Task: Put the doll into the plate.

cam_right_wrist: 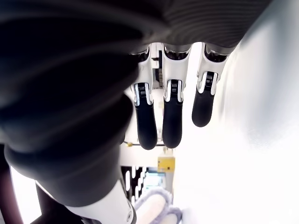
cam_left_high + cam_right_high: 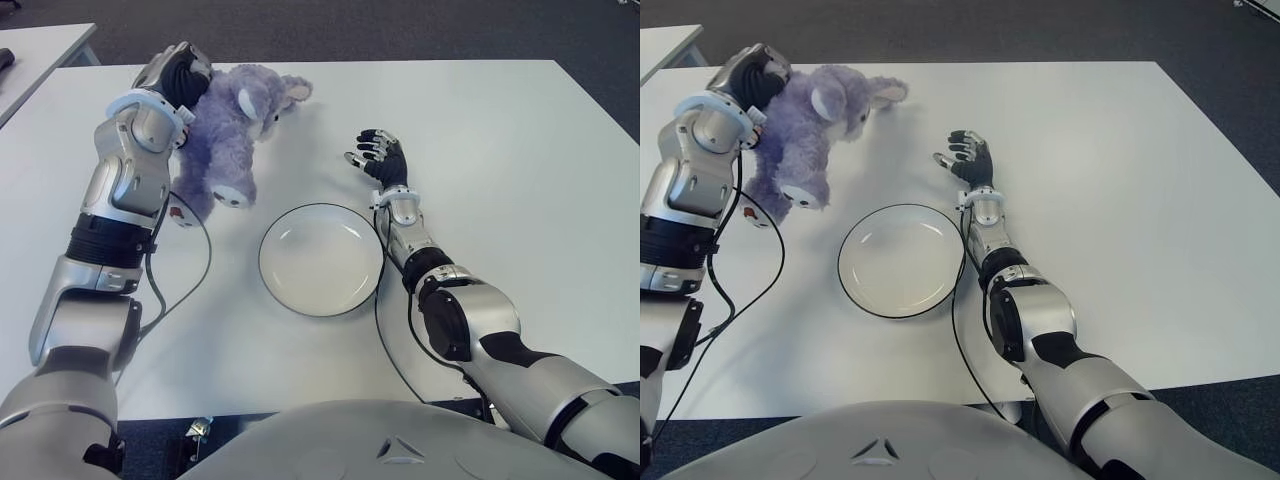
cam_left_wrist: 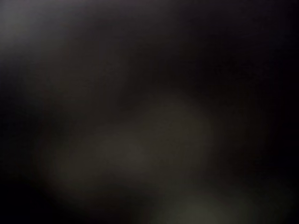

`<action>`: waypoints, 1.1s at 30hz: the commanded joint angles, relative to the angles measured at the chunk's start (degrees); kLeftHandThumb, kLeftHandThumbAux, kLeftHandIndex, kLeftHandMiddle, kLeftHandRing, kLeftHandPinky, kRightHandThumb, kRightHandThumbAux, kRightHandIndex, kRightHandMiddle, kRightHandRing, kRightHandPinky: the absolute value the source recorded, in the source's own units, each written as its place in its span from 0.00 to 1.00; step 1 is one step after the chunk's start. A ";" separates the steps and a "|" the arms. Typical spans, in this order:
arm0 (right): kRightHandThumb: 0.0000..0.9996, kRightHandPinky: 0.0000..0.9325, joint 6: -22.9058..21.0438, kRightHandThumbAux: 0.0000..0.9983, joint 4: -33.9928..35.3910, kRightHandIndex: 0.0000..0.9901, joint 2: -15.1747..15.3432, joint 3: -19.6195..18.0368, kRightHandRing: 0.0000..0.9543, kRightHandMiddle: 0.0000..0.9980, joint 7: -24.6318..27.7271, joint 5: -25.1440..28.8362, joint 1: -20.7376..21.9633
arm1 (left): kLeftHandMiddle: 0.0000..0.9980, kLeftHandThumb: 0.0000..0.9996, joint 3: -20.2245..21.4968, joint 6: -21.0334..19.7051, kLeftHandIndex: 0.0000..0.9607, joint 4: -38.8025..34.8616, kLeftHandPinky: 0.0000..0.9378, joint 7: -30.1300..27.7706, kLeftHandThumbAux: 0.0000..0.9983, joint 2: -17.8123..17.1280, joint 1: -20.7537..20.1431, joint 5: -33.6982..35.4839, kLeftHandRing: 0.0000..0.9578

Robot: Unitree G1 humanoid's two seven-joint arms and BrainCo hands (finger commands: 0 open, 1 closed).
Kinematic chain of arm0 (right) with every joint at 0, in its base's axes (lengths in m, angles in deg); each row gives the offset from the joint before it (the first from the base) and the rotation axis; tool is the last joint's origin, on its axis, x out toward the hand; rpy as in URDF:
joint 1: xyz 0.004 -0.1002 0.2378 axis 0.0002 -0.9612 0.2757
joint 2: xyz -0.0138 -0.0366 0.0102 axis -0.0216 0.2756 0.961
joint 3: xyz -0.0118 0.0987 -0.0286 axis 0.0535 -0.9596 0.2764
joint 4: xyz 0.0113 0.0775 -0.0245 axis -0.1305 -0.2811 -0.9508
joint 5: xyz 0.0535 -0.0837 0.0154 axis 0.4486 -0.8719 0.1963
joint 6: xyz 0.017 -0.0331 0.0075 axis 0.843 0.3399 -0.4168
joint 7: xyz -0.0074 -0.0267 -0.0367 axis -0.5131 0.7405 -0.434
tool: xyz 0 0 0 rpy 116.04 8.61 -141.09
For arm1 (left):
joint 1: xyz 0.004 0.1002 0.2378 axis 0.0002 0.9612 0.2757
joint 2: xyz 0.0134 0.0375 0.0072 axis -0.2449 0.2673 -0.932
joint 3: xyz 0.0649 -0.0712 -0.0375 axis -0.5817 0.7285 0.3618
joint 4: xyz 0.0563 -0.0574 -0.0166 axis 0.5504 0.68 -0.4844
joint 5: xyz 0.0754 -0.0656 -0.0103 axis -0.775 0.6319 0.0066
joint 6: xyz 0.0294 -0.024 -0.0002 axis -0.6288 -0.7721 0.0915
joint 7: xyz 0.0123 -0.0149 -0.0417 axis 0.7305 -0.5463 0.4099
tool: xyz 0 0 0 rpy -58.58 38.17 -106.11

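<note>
The doll (image 2: 235,125) is a purple plush animal at the table's far left, its head toward the right and its feet hanging down near the plate's far left side. My left hand (image 2: 178,78) is pressed into its back with the fingers curled into the fur; the left wrist view is dark, blocked at close range. The white plate (image 2: 320,262) with a dark rim lies empty at the middle of the table. My right hand (image 2: 378,155) shows just beyond the plate's right rim, fingers (image 1: 172,121) spread and holding nothing.
The white table (image 2: 500,150) stretches wide to the right of the plate. A black cable (image 2: 195,265) loops from my left arm across the table to the left of the plate. A second table's corner (image 2: 35,50) shows at the far left.
</note>
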 commanded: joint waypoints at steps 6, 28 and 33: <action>0.18 0.25 -6.41 0.96 -7.21 0.31 -5.76 -0.51 0.32 0.33 0.44 0.41 -11.69 | 0.86 0.98 0.01 3.60 0.82 -2.48 0.92 -1.30 0.62 -1.18 -3.00 -1.42 0.91; 0.19 0.28 -6.93 0.96 -7.24 0.31 -5.70 -0.28 0.33 0.33 0.15 0.18 -11.50 | 0.84 0.96 -0.60 -1.10 0.82 -12.10 0.91 -3.96 0.63 0.02 -3.06 -5.16 0.90; 0.18 0.26 -6.77 0.97 -7.23 0.31 -5.69 -0.25 0.33 0.33 0.27 0.15 -11.49 | 0.84 0.95 -0.57 -1.67 0.81 -14.04 0.91 -4.55 0.63 -0.16 -2.86 -5.40 0.89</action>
